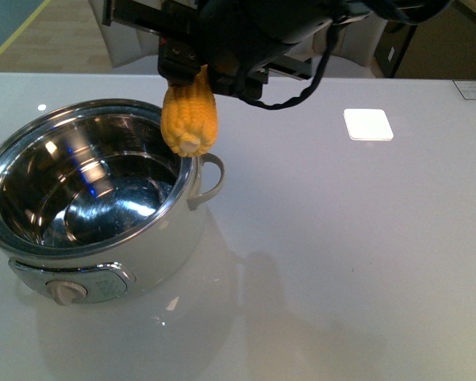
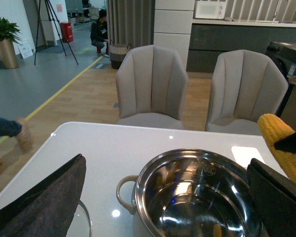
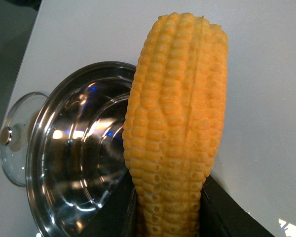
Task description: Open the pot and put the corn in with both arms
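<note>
The white pot (image 1: 174, 246) stands open at the table's left, its steel bowl bare inside. The control knob (image 1: 66, 291) faces me. The yellow corn (image 1: 190, 119) hangs tip down over the pot's far right rim, above the loop handle (image 1: 213, 178). My right gripper (image 1: 184, 70) is shut on its upper end. In the right wrist view the corn (image 3: 175, 123) fills the gap of that gripper (image 3: 170, 219), with the pot (image 3: 44, 207) beneath. My left gripper (image 2: 165, 168) is open with the pot (image 2: 153, 168) between its fingers (image 2: 44, 197), and the corn (image 2: 286, 148) is at its side.
A glass lid (image 3: 17, 143) with a knob lies on the table beside the pot, its edge (image 2: 86, 219) under the left finger. A white square pad (image 1: 368, 124) lies on the table to the right. Two grey chairs (image 2: 152, 84) stand past the far edge.
</note>
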Controlling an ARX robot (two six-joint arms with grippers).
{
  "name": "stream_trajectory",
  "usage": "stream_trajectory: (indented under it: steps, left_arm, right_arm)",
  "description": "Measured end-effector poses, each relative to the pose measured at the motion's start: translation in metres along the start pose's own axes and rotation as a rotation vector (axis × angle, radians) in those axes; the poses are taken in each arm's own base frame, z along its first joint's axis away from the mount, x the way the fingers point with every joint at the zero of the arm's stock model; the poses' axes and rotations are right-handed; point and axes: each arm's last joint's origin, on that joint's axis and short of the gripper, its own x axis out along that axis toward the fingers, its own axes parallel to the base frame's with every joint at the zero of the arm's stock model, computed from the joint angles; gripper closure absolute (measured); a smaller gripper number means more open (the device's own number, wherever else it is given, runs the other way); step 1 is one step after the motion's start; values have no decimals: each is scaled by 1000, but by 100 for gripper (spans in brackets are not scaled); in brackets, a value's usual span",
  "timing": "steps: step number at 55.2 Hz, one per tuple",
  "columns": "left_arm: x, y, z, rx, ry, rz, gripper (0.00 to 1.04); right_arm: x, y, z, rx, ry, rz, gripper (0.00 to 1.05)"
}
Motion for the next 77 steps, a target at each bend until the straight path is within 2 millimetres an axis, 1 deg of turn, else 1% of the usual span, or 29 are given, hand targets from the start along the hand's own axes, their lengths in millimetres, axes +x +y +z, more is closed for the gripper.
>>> stream_trajectory:
  steps: [5,13,26,33,37,41,51,53,54,59,61,65,70,75,77]
  left_arm:
    - [0,0,0,0,0,0,7]
    - [0,0,0,0,0,0,7]
    - [0,0,0,0,0,0,7]
    - [0,0,0,0,0,0,7]
    - [0,0,0,0,0,0,7]
    - [0,0,0,0,0,0,7]
    - [0,0,0,0,0,0,7]
    - [0,0,0,0,0,0,7]
    - [0,0,0,0,0,0,7]
    - [0,0,0,0,0,0,7]
    - [0,0,0,0,0,0,7]
    - [0,0,0,0,0,0,7]
    - [0,0,0,0,0,0,7]
    - [0,0,0,0,0,0,7]
    - [0,0,0,0,0,0,7]
  right_arm:
    - [14,13,-2,-10,25,7,83]
    - [28,26,-8,-24,57,24,84]
    - [54,36,-20,-27,116,20,84]
    - [65,41,-19,-11,133,22,84]
    - [73,47,-17,-3,140,23,84]
    - [77,52,-16,-6,145,18,84]
    - [81,55,-18,-19,152,-7,84]
    - [82,54,-19,-22,154,-13,79]
    - [83,55,-20,-23,157,-15,73]
    - [84,54,-23,-28,165,-19,51]
    - [85,54,-23,-29,164,-21,44]
    - [84,54,-24,-29,156,-20,26]
    - [79,51,-26,-18,149,-19,8]
    - [67,46,-23,18,118,-5,9]
    - [58,42,-18,44,97,13,9]
